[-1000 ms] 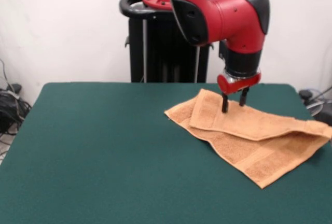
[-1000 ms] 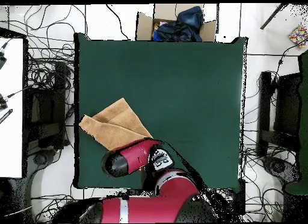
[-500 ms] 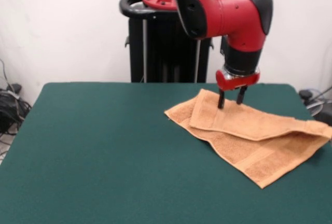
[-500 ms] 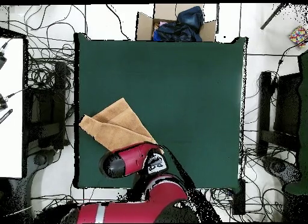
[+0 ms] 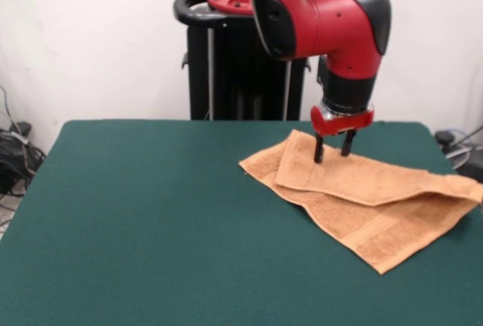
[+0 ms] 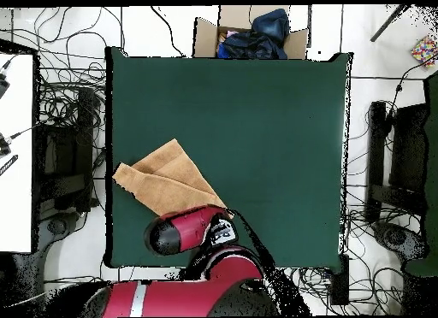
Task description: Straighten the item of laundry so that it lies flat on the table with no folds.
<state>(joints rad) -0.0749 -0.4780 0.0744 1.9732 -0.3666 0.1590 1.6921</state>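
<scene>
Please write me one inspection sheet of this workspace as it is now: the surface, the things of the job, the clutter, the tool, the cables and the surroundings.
Surface: table with dark green top, bare apart from the towel.
Job's things: orange-tan towel lies folded over itself, one layer across another, near a table corner; one end reaches the table's edge. Not flat yet.
Clutter: nothing seen on the table.
Tool: tool open, fingers pointing down at the towel's upper layer near its far end; contact cannot be told.
Cables: many loose cables on the floor around the table.
Surroundings: cardboard box with dark cloth inside beyond one table edge; black pedestal behind the table; white wall.
</scene>
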